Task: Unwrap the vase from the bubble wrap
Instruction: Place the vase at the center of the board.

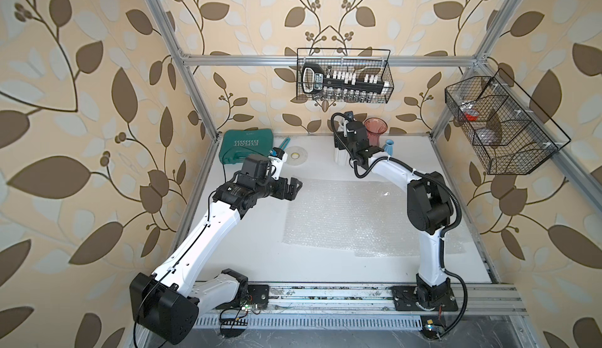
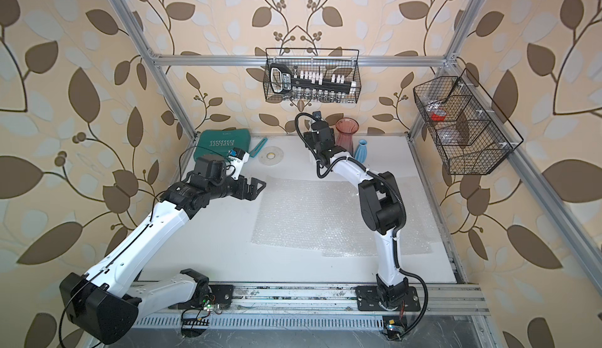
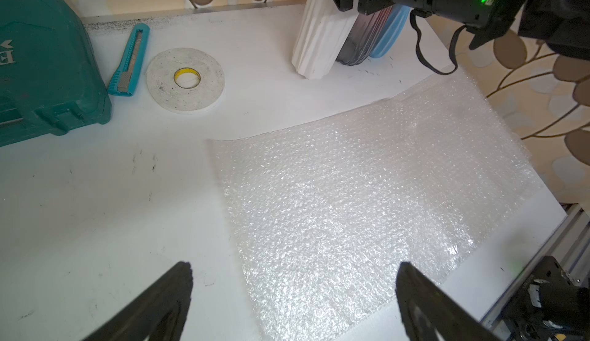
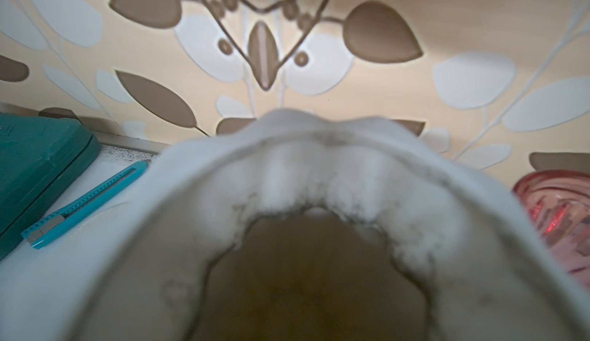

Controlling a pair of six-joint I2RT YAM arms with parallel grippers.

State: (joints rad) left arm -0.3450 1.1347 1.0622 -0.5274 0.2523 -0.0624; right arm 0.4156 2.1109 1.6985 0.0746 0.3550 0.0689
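at the back, white vase [image 3: 316,39] stands upright; left jaws released, right jaws unclear.

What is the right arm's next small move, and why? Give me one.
Probably ease the right claw off and lift it straight up. The white vase stands upright and bare on the table beside the pink vase, and the bubble wrap lies flat with nothing in it, so unwrapping looks done. Whether the claw grips the vase, I cannot tell.
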